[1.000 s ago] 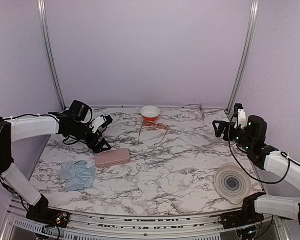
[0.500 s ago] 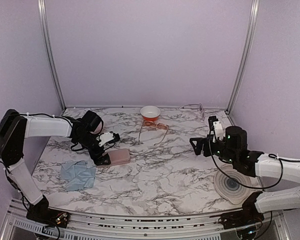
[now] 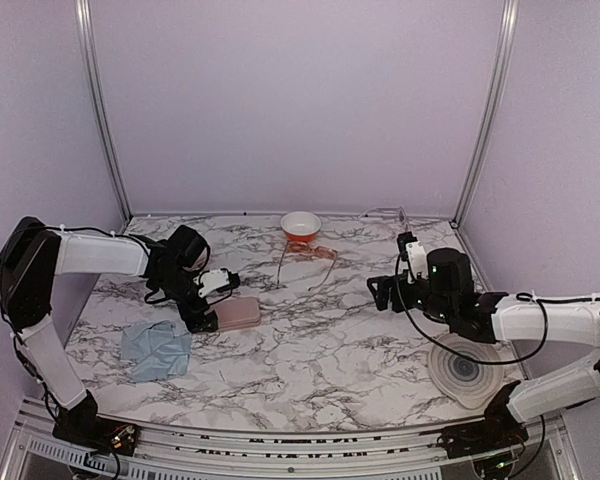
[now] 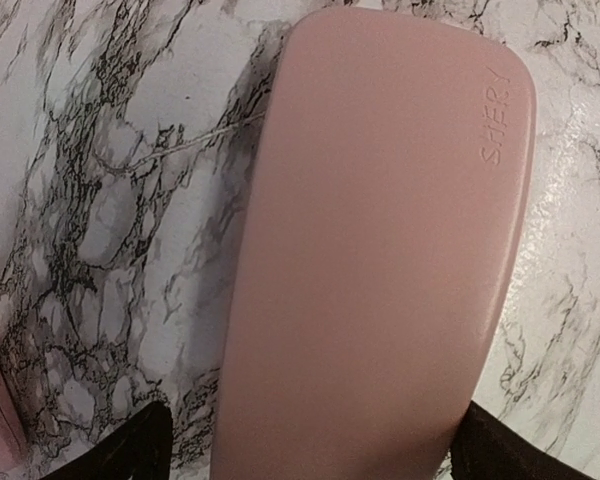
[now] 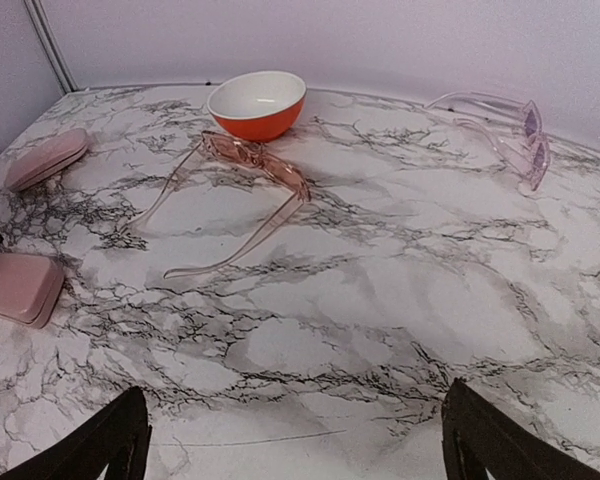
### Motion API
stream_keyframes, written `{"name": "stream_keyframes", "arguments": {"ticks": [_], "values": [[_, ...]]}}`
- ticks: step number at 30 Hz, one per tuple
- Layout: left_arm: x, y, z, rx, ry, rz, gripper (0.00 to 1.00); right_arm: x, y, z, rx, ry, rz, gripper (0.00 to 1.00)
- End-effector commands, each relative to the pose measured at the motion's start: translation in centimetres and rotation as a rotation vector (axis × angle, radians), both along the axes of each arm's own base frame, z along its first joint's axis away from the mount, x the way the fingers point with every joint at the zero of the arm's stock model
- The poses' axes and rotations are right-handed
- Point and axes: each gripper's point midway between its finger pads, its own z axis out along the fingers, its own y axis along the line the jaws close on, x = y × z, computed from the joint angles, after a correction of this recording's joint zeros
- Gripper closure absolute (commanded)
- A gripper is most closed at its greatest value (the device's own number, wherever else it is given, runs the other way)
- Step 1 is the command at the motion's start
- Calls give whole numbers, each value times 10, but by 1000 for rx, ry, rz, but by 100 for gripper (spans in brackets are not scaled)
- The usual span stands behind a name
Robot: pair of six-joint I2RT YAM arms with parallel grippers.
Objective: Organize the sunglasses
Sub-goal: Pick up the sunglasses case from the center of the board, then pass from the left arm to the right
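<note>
The orange-brown tinted sunglasses (image 3: 310, 258) (image 5: 250, 160) lie unfolded on the marble table (image 3: 330, 340), just in front of the orange bowl (image 3: 300, 225). The pale sunglasses (image 3: 390, 215) (image 5: 510, 130) lie at the back right by the wall. My left gripper (image 3: 208, 305) (image 4: 310, 450) is open and down over the left end of a pink case (image 3: 238, 313) (image 4: 380, 260), one finger on each side of it. My right gripper (image 3: 382, 292) (image 5: 295, 440) is open with nothing in it. It hangs over bare marble, right of the tinted pair and pointing toward it.
A second pink case (image 5: 45, 157) lies at the far left behind the left arm. A light blue cloth (image 3: 155, 350) lies crumpled at the front left. A round grey ribbed disc (image 3: 465, 368) sits at the front right under the right forearm.
My left gripper has moved down onto the pink case and now straddles it. My right arm has swung left from the right wall toward the table's middle.
</note>
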Motion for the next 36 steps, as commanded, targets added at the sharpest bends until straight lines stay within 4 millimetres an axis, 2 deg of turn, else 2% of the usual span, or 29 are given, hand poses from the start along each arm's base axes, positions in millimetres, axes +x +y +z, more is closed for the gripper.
{"name": "stream_keyframes", "arguments": {"ticks": [1, 3, 7, 9, 12, 15, 19, 29, 32, 36], "values": [[-3, -2, -7, 12, 24, -17, 4, 9, 7, 12, -5, -17, -5, 2], [-5, -5, -9, 7, 37, -24, 6, 11, 8, 9, -12, -8, -5, 3], [-6, -8, -13, 13, 50, -29, 17, 15, 11, 3, -27, 19, -7, 6], [-5, -13, -10, 2, 53, -27, 24, 16, 13, 0, -37, 28, -5, 8], [-6, -20, -3, -34, 58, -22, 25, 18, 14, -1, -40, 36, -1, 9], [-6, -25, 4, -66, 64, -3, 37, 19, 16, -2, -43, 42, 2, 9], [-11, -35, 16, -141, 98, 40, 46, 20, 17, -4, -49, 49, 1, 10], [-31, -59, 52, -347, 122, 189, 51, 20, 12, 3, -52, 39, -17, 10], [-38, -67, 66, -436, 127, 234, 53, 16, 8, 14, -29, 40, -35, 10], [-48, -79, 88, -572, 122, 269, 55, 1, 15, 34, 98, 63, 3, 9]]}}
